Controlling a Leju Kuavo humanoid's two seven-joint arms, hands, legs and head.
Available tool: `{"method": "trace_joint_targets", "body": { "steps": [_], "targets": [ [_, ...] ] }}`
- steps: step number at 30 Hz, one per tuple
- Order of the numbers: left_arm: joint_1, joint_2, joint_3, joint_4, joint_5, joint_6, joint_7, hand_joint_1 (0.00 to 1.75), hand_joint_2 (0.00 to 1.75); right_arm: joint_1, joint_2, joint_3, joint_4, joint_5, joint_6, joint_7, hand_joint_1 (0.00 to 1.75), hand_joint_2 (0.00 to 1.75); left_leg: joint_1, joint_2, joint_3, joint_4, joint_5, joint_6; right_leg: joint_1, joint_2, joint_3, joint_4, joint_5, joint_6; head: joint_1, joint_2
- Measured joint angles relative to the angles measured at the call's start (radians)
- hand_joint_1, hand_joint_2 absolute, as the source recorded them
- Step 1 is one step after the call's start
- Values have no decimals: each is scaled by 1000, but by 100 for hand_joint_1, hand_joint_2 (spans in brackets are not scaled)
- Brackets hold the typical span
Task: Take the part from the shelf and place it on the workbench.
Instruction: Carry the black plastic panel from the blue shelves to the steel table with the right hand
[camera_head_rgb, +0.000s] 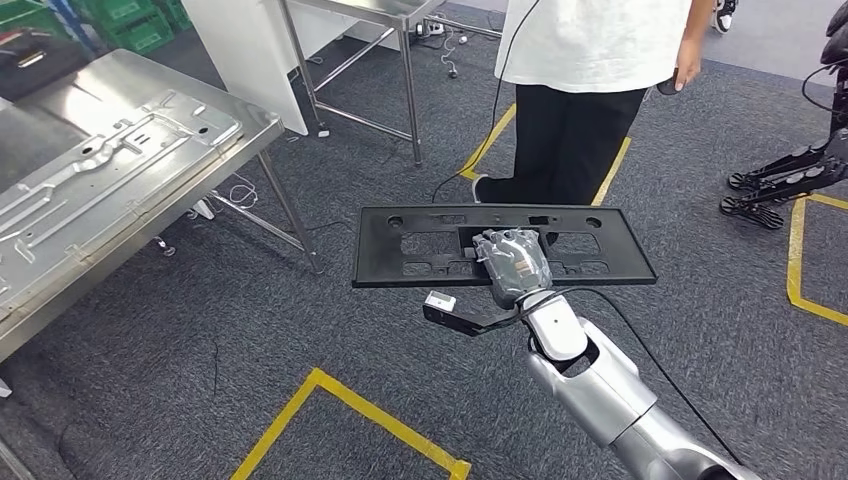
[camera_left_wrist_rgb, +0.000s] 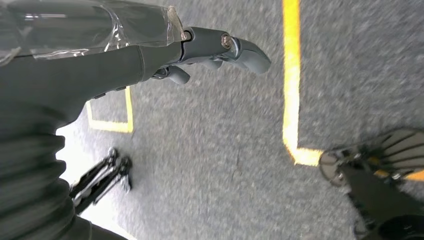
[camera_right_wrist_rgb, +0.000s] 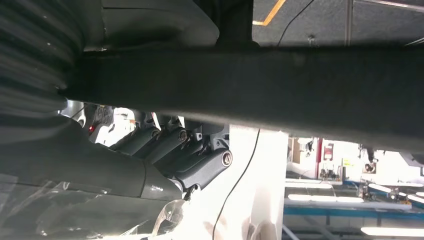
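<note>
Head view shows my right robot hand (camera_head_rgb: 512, 262) grasping the part (camera_head_rgb: 500, 245) mid-edge, level above the carpet (camera_head_rgb: 300, 330), beside the steel worktop (camera_head_rgb: 60, 290). I judge this flat black plastic panel with cutouts light, stiff, yet prone to tipping. My left robot hand (camera_left_wrist_rgb: 210, 50) hangs released.
</note>
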Motion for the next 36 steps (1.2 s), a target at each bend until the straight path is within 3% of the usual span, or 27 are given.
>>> {"method": "trace_joint_targets", "body": {
  "steps": [2, 4, 6, 7, 9, 11, 13, 15, 17, 19, 20, 21, 22, 23, 24, 26, 28, 29, 30, 32, 34, 36],
  "targets": [
    [6, 0, 0, 0, -1, -4, 0, 0, 175, -4, 4, 0, 0, 3, 3, 0, 175, 175, 2, 42, -37, 77, -43, -11, 3, -25, 2, -1, -1, -13, 0, 0],
    [6, -1, 1, -1, -4, -7, -1, 0, 175, -7, 6, 0, 0, 7, 8, -1, 175, 175, 6, 90, -110, 235, -114, -21, 9, -52, 4, -1, -4, -20, 0, 0],
    [8, -1, 1, -1, -6, -9, 0, 0, 175, -7, 7, 1, 0, 10, 14, -1, 175, 175, 8, 102, -159, 337, -147, -21, 14, -79, 5, -2, -6, -23, 0, 0],
    [10, -1, 2, -1, -6, -9, 0, 0, 175, -7, 7, 1, 0, 10, 16, -2, 175, 175, 7, 103, -153, 328, -138, -17, 16, -90, 7, -3, -8, -24, 0, 0],
    [13, 0, 5, -1, -6, -9, 1, 0, 175, -8, 10, 1, 0, 11, 19, -2, 175, 175, -5, 119, -79, 195, -77, -1, 17, -112, 17, -9, -10, -25, 0, 0],
    [10, 6, 9, -1, -6, -8, 1, 0, 175, -12, 12, 1, -1, 12, 22, -2, 175, 175, -28, 170, 7, 39, -25, 22, 18, -134, 30, -19, -12, -24, 0, 0],
    [5, 14, 12, -1, -4, -8, 1, 0, 175, -15, 12, 1, -1, 12, 24, -2, 175, 175, -43, 198, 38, -23, -17, 36, 21, -158, 36, -26, -14, -22, 0, 0],
    [9, 18, 14, -1, -3, -11, 1, 0, 175, -15, 15, 1, -1, 12, 26, -2, 175, 175, -41, 180, 52, -45, -17, 42, 25, -172, 43, -32, -18, -17, 0, 0],
    [18, 17, 15, -1, -2, -17, 0, 0, 175, -16, 18, 1, -1, 13, 27, -3, 175, 175, -31, 161, 72, -67, -10, 41, 25, -134, 34, 6, -46, -12, -1, 0],
    [19, 14, 15, -1, -2, -21, -2, 0, 175, -15, 17, 2, -1, 15, 27, -5, 175, 175, -24, 136, 79, -69, -8, 41, 24, -79, -30, 138, -105, -9, -1, 0],
    [17, 12, 15, -1, -2, -22, -2, 0, 175, -13, 15, 2, -1, 17, 28, -6, 175, 175, -23, 121, 79, -66, -10, 41, 25, -65, -72, 216, -131, -8, 0, 0],
    [15, 9, 15, -1, -2, -22, -2, 0, 175, -9, 12, 2, 0, 18, 29, -7, 175, 175, -23, 103, 79, -63, -11, 42, 25, -59, -104, 269, -140, -7, 0, 0],
    [16, 6, 15, -1, -3, -22, -2, 0, 175, -5, 10, 3, 0, 19, 29, -7, 175, 175, -22, 86, 80, -60, -13, 41, 26, -56, -118, 284, -130, -6, 0, 0],
    [18, 3, 15, -1, -5, -21, -2, 0, 175, -2, 9, 3, 0, 21, 30, -7, 175, 175, -21, 69, 82, -55, -16, 38, 26, -54, -110, 252, -101, -4, 0, 0],
    [19, 1, 15, -1, -9, -19, -2, 0, 175, 0, 9, 3, 0, 23, 30, -6, 175, 175, -19, 53, 83, -49, -21, 34, 24, -43, -82, 185, -60, -2, 0, 0],
    [19, -1, 15, -1, -16, -13, -2, 0, 175, -1, 9, 3, 0, 29, 31, -3, 175, 175, -17, 24, 79, -31, -33, 23, 14, -1, -17, 43, -1, 2, 0, 0],
    [16, -1, 15, -1, -20, -7, -3, 0, 175, -2, 9, 3, -1, 32, 32, -1, 175, 175, -18, 4, 71, -21, -41, 20, 9, 16, 10, -11, 9, -5, 0, 0],
    [17, 0, 15, -1, -20, -5, -2, 0, 175, -1, 10, 3, -1, 33, 33, 0, 175, 175, -16, -4, 68, -20, -42, 21, 10, 4, 10, -11, 8, -14, 0, 0],
    [19, 1, 15, -1, -20, -5, -2, 0, 175, -1, 11, 3, -1, 33, 34, 0, 175, 175, -15, -2, 63, -16, -45, 19, 12, -9, 10, -11, 7, -19, 0, 0],
    [22, 3, 15, -1, -22, -4, 1, 0, 175, -2, 13, 3, -1, 33, 35, 0, 175, 175, -12, 36, 33, 46, -79, 7, 13, -29, 11, -11, 6, -30, 0, 0],
    [18, 4, 15, -2, -24, -3, 3, 0, 175, -2, 15, 3, -2, 33, 37, 1, 175, 175, -4, 87, -35, 190, -146, -10, 15, -48, 12, -12, 5, -36, 0, 0],
    [14, 3, 15, -2, -28, -4, 4, 0, 175, 0, 15, 3, -1, 33, 38, 2, 175, 175, 4, 104, -103, 319, -190, -16, 18, -69, 13, -12, 2, -38, 0, 0]
  ]
}}
